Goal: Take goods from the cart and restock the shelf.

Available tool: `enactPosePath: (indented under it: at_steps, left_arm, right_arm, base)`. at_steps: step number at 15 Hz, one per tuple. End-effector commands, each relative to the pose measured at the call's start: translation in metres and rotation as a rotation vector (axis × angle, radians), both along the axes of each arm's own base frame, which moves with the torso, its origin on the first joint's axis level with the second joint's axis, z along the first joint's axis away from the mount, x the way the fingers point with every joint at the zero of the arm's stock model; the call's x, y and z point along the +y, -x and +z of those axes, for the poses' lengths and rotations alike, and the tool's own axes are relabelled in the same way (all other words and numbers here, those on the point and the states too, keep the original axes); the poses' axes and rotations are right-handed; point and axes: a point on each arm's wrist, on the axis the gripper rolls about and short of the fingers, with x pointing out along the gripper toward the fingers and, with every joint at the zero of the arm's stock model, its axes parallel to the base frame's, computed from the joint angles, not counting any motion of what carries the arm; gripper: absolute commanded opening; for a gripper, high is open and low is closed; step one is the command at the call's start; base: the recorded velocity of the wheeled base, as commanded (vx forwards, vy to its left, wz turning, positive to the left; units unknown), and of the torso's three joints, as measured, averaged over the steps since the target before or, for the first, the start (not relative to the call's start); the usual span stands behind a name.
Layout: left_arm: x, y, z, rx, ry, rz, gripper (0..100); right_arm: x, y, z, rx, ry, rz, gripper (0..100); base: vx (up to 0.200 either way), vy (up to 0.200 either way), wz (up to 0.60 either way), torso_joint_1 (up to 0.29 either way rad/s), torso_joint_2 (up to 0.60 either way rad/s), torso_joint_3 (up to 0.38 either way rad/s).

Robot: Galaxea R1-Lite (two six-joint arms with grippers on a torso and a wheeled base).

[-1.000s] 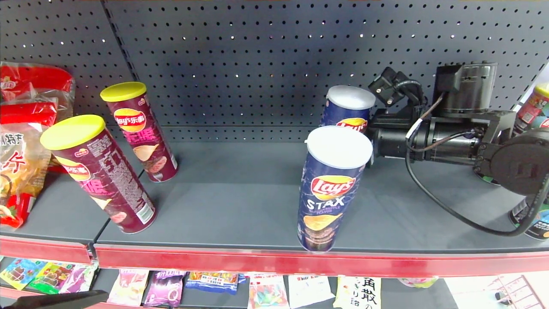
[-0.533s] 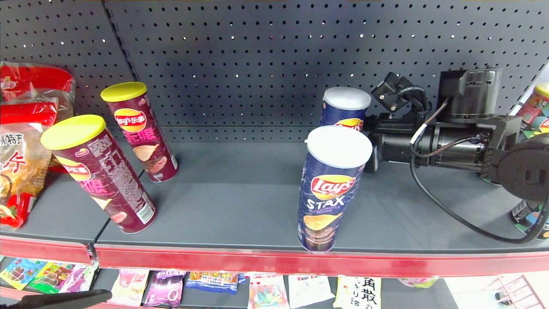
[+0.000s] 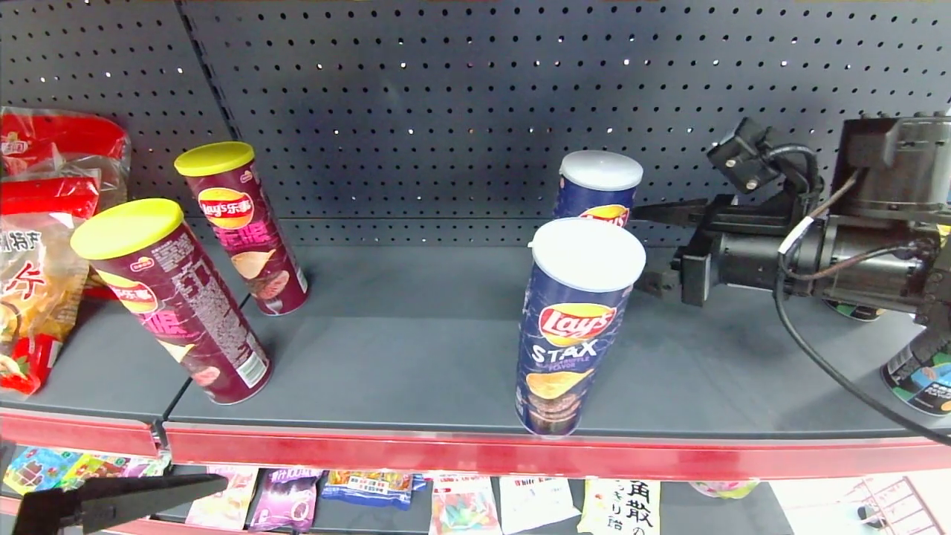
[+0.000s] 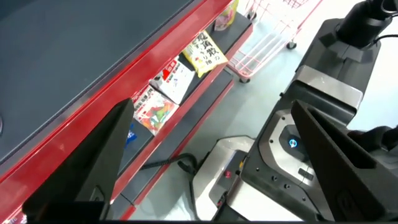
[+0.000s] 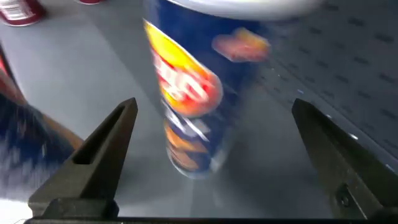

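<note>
Head view shows the right gripper (image 3: 658, 248) spread wide and empty just beside the rear blue can (image 3: 599, 187) on the shelf (image 3: 416, 349) (left gripper (image 4: 212, 107) equally wide, empty).

Cannot see the lower body of the rear blue can (image 3: 600, 189), hidden behind the front blue can (image 3: 576, 327). Blurs badly in the right wrist view too, print unreadable. Cut off at the head view's right edge: a can (image 3: 917, 383); at its left edge, snack bags (image 3: 33, 275). Half hidden under the shelf (image 3: 416, 357) lip: packets (image 3: 371, 490).
</note>
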Motion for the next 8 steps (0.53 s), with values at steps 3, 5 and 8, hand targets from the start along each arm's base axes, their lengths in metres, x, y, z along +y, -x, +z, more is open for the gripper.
enactPosePath:
  at_steps: [3, 5, 8]
  left_arm:
    - [-0.024, -0.035, -0.001, 0.068, -0.049, -0.006, 100]
    - [-0.034, -0.049, 0.002, 0.086, -0.058, -0.013, 100]
    - [-0.05, -0.072, 0.003, 0.111, -0.077, -0.014, 100]
  right_arm:
    - [-0.031, 0.042, -0.002, -0.005, 0.0, -0.062, 100]
    - [-0.042, 0.074, -0.013, 0.01, 0.003, -0.072, 100]
    - [-0.057, 0.123, -0.033, 0.017, 0.004, -0.075, 100]
  base:
    - [0.0, 0.0, 0.0, 0.0, 0.0, 0.0]
    - [0.0, 0.0, 0.0, 0.0, 0.0, 0.0]
    - [0.0, 0.0, 0.0, 0.0, 0.0, 0.0]
